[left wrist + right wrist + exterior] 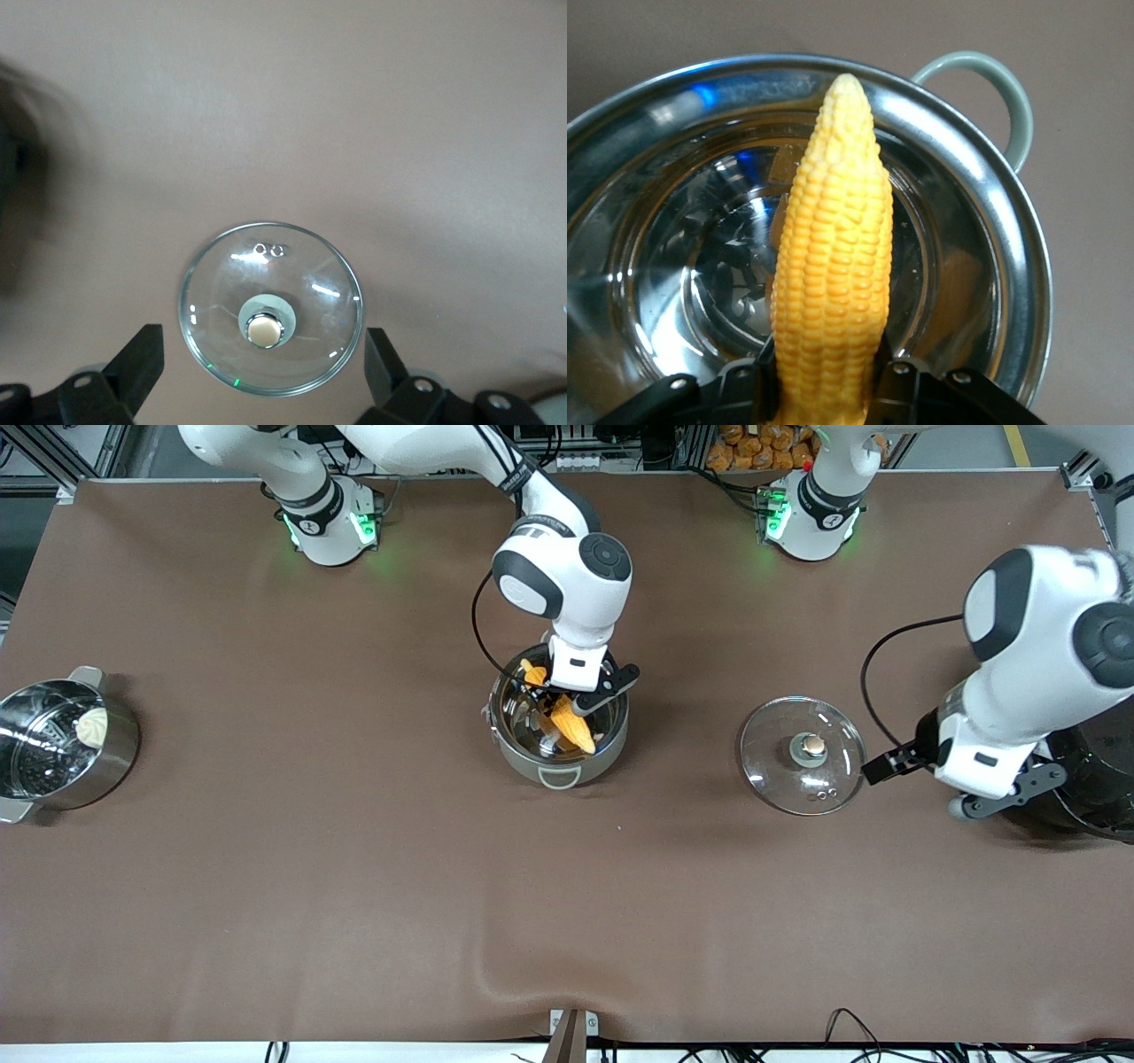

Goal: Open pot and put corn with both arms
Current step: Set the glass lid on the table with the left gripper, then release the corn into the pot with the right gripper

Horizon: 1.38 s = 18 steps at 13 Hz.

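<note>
The shiny steel pot [532,766] stands uncovered at the table's middle, and its rim shows in the right wrist view [992,221]. My right gripper [578,703] is over the pot, opening around the thick end of the yellow corn [573,728]. The corn [833,257] is tilted inside the pot with its tip pointing down. The glass lid [771,757] with its tan knob [808,746] lies flat on the table beside the pot, toward the left arm's end. My left gripper [961,784] is open and empty above the table just past the lid's edge [266,376]; it is clear of the lid [310,274].
A steel pot with a perforated steamer insert [53,744] holding a pale object stands at the right arm's end. A large black cooker [1103,779] sits under my left arm at the other end. The brown cloth has a ripple near the front edge [496,974].
</note>
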Motion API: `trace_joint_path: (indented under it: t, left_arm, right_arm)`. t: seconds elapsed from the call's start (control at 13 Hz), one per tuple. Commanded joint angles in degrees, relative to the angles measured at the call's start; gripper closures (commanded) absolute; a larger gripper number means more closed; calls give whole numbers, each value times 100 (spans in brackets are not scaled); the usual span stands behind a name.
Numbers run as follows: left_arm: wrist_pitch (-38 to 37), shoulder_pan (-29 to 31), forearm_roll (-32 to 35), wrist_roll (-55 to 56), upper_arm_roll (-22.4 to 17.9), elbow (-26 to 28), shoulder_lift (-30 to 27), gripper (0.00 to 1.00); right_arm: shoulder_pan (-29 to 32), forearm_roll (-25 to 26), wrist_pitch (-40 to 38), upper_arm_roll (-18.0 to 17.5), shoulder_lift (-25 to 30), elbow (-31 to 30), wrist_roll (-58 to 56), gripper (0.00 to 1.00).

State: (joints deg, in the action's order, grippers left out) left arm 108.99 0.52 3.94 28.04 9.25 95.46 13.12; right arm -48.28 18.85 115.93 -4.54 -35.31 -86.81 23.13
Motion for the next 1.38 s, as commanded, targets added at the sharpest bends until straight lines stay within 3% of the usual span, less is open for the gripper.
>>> trace_joint_path:
  t: [0.0,0.31,0.54,0.69,0.92,1.15,1.31]
  left_arm:
    - [-404,62,115,-290,60,-53,-389,0]
    - [-1265,35,115,-631,86,-563,-547,0]
    - [-1521,36,36,-905,77,-634,-767,0]
    - [-1608,35,27,-941,147,-660,-802,0]
    - [-1890,35,-8,-975,156,-862,-855,0]
    - [-1952,79,-333,-1458,104,-942,-926,0]
    - [-1952,71,-324,-1468,139,-942,-987,0]
  right_arm:
    - [-111,137,-141,67,-55,191,253,0]
    - [-67,58,-684,59,-2,585,929,0]
    - [204,-134,-923,67,190,701,904,0]
    - [590,-529,-923,76,349,692,886,0]
    - [1398,-636,-1133,50,534,657,816,0]
    - [2312,-1040,-1598,50,648,657,-208,0]
    - [2778,-1050,-1897,76,762,648,-939,0]
